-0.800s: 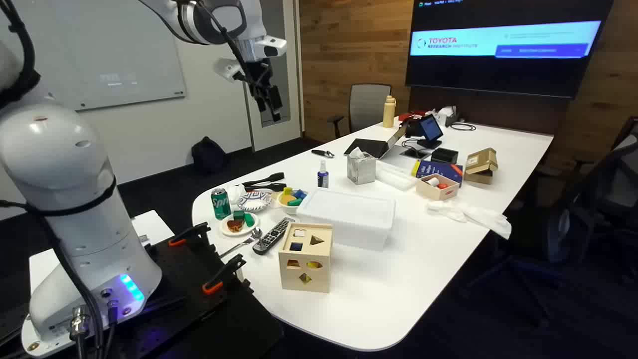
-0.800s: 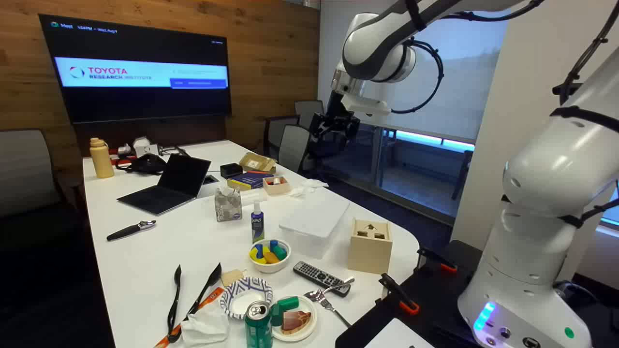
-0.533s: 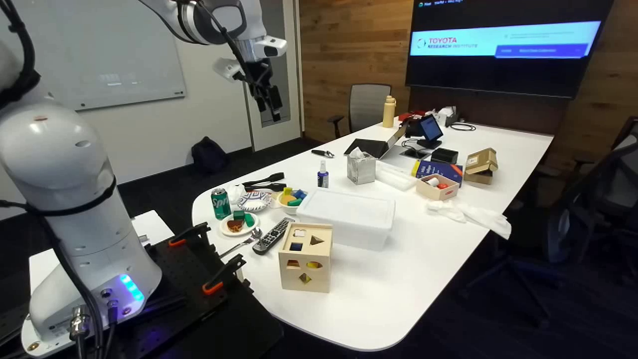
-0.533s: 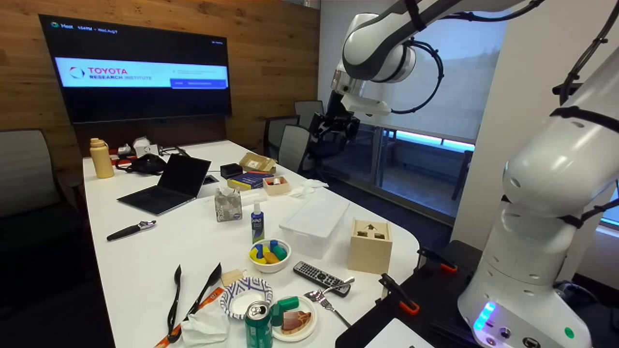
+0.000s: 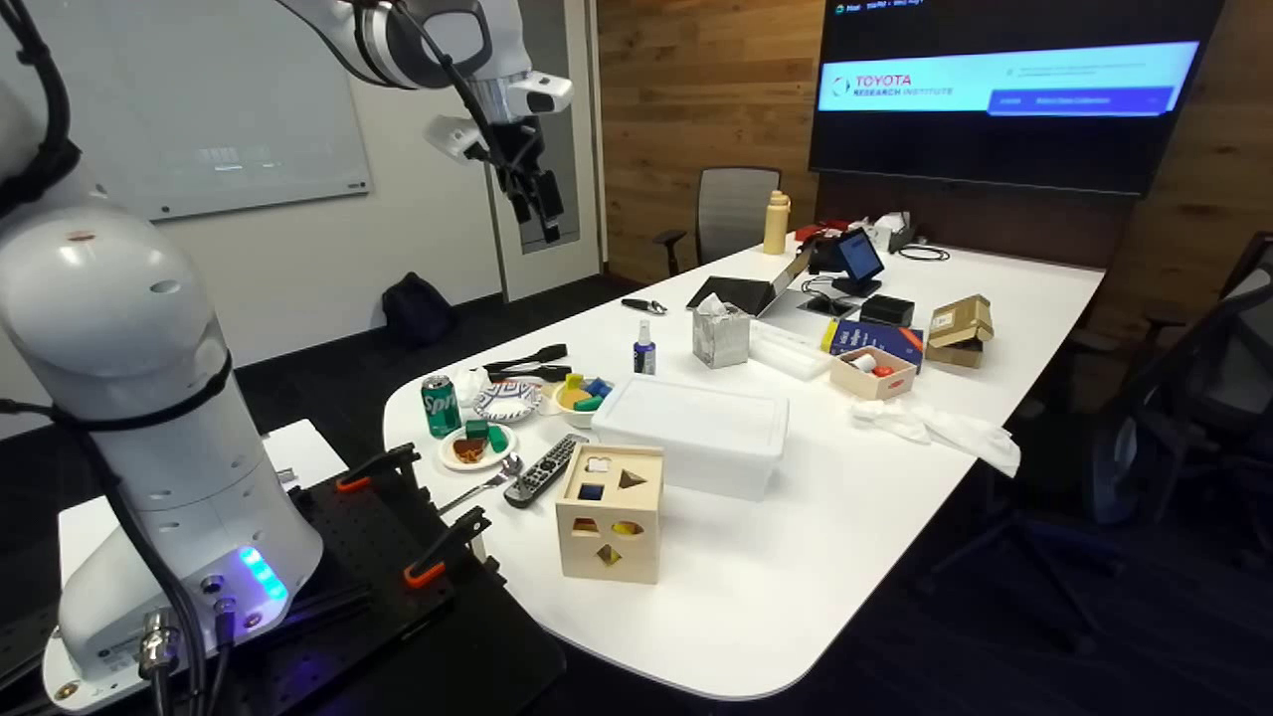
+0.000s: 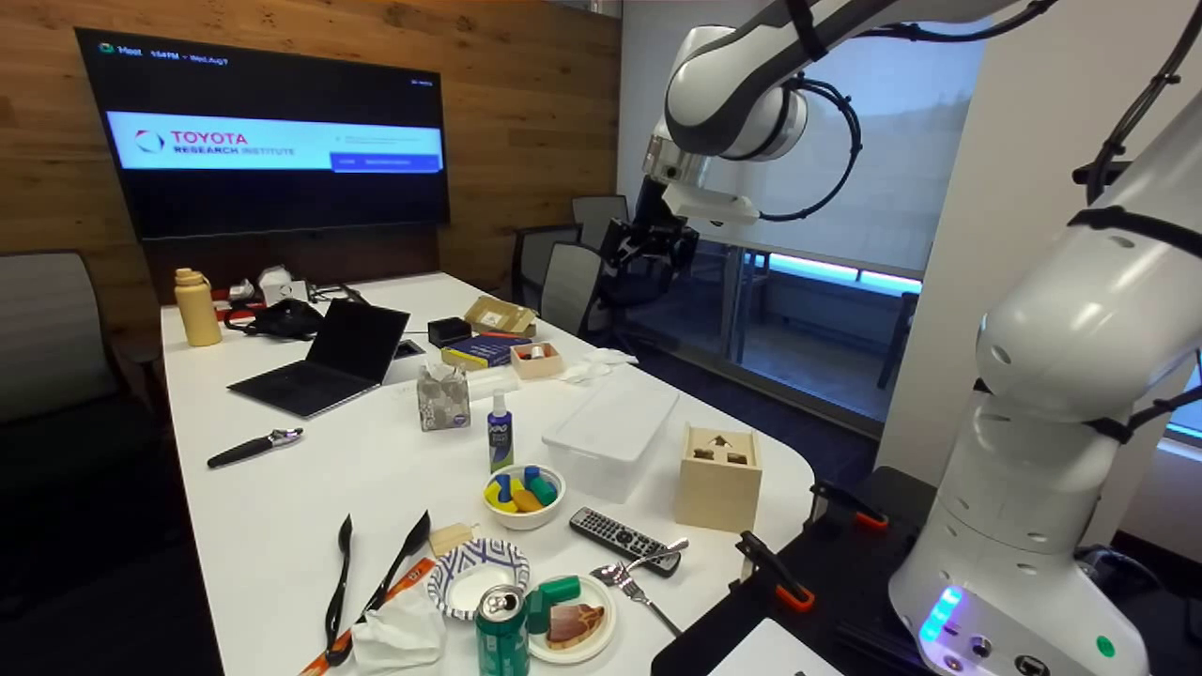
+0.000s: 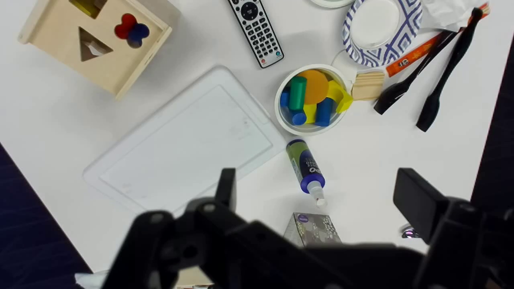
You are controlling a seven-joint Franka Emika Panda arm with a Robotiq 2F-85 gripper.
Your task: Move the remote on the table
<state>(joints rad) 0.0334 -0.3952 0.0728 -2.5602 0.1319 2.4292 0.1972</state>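
The remote is slim and dark grey with many buttons. It lies on the white table between the wooden shape cube and the plate of toy food, in both exterior views [image 5: 545, 469] [image 6: 612, 533]. In the wrist view the remote [image 7: 257, 32] is at the top, its far end cut off by the frame edge. The table [image 5: 756, 617] has rounded corners and also shows in the wrist view [image 7: 361, 160]. My gripper [image 5: 538, 214] [image 6: 651, 249] hangs high above the table, well away from the remote. In the wrist view its fingers [image 7: 317, 188] are wide apart with nothing held.
The wooden cube [image 5: 610, 512] and a lidded clear box [image 5: 691, 428] stand close to the remote. A bowl of blocks [image 6: 524, 498], a spray bottle [image 6: 500, 437] and a green can [image 6: 502, 629] are nearby. Metal cutlery [image 6: 639, 587] lies at the remote's near end.
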